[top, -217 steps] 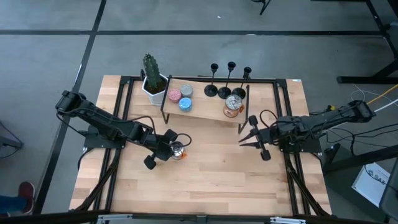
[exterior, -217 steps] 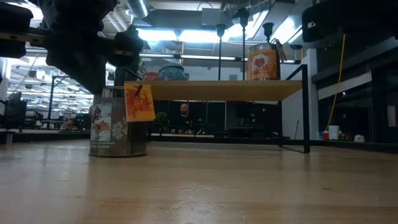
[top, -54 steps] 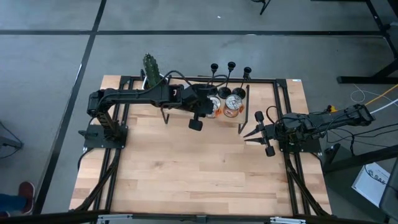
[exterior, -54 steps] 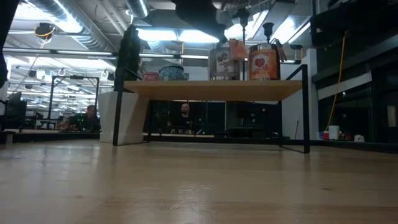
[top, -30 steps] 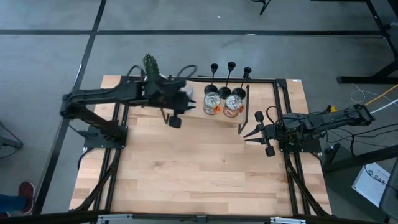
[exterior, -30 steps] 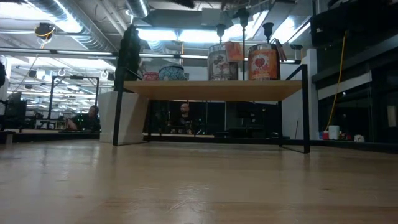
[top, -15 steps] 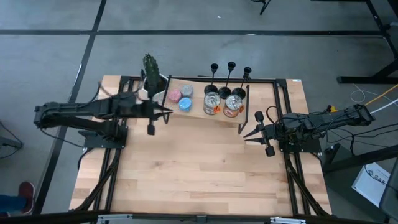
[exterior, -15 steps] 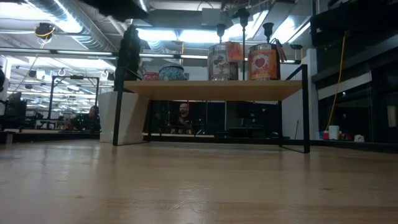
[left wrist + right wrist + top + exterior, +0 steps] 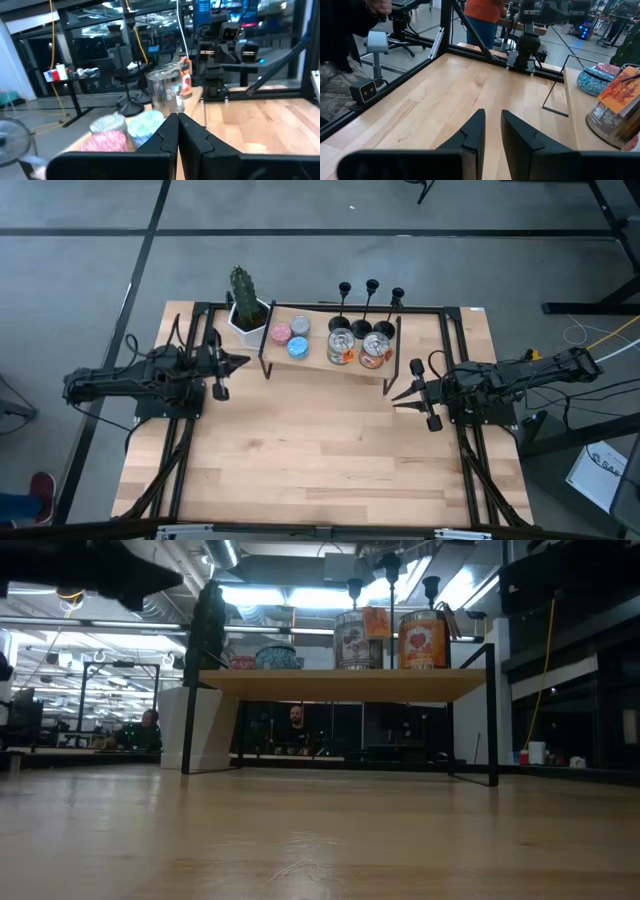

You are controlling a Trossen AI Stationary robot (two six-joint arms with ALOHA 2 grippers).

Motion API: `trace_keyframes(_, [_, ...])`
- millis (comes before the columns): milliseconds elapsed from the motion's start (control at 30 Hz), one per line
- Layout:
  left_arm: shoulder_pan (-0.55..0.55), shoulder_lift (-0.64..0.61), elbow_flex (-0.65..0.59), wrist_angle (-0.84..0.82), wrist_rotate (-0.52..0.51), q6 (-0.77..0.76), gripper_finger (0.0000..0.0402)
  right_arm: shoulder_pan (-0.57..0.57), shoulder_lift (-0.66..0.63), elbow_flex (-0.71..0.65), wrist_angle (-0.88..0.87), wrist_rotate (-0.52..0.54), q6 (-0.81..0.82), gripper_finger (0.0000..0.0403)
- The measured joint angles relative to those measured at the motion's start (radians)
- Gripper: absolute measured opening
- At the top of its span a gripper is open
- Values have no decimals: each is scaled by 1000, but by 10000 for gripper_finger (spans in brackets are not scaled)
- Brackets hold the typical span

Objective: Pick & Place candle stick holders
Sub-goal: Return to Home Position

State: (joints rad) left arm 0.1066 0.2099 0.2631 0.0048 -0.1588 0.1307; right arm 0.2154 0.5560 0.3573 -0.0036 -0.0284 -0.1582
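Observation:
Three slim black candle stick holders (image 9: 370,308) stand on their round bases in a row at the far edge of the wooden shelf (image 9: 318,362); in the low view their cup tops (image 9: 392,562) rise above the cans. My left gripper (image 9: 243,361) hovers shut over the table's left side, level, pointing at the shelf, with nothing between its fingers (image 9: 177,122). My right gripper (image 9: 392,398) hangs near the shelf's right leg, pointing toward the table's left, its fingers (image 9: 492,122) a narrow gap apart and holding nothing.
Two metal cans (image 9: 358,348) stand on the shelf in front of the holders. Pink, grey and blue tins (image 9: 291,336) sit on its left part. A cactus in a white pot (image 9: 245,308) stands at the far left. Bare wood (image 9: 320,450) spreads toward the near edge.
My left gripper has drawn back from the shelf toward the table's left edge, rising and levelling out as the arm folded in. It carries nothing; both cans stay on the shelf.

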Motion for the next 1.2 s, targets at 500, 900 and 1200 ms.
trace_keyframes(500, [0,-207,-254,98,21,-64,3,0,0,0,0,0,0,65])
trace_keyframes(900, [0,-208,-255,67,21,-31,5,0,0,0,0,0,0,65])
trace_keyframes(1200, [0,-208,-255,65,22,-62,3,0,0,0,0,0,0,65])
